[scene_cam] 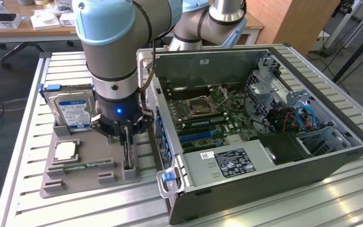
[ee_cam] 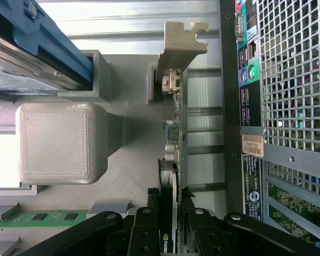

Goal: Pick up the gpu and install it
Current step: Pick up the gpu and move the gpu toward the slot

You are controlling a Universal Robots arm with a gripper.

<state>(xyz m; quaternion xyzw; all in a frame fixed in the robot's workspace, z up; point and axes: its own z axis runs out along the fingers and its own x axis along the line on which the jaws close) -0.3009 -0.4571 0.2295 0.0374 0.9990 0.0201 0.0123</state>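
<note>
The gpu [scene_cam: 128,153] is a thin dark card standing on edge in a slot of the grey printed holder [scene_cam: 90,144], right beside the open computer case [scene_cam: 295,170]. My gripper [scene_cam: 126,137] reaches straight down over it. In the wrist view the gpu [ee_cam: 170,160] runs away from the camera to its metal end bracket [ee_cam: 178,45]. My gripper [ee_cam: 169,229] straddles the near end of the card, and the black fingers [ee_cam: 149,226] lie against both of its faces. The card still sits in its slot.
The holder also carries a blue-labelled hard drive [scene_cam: 71,111], a CPU [scene_cam: 64,151] and a green RAM stick [scene_cam: 83,166]. The case lies open with its motherboard [scene_cam: 200,113] exposed and the power supply [scene_cam: 229,163] at the front. Its perforated rear panel [ee_cam: 293,80] is close to the card.
</note>
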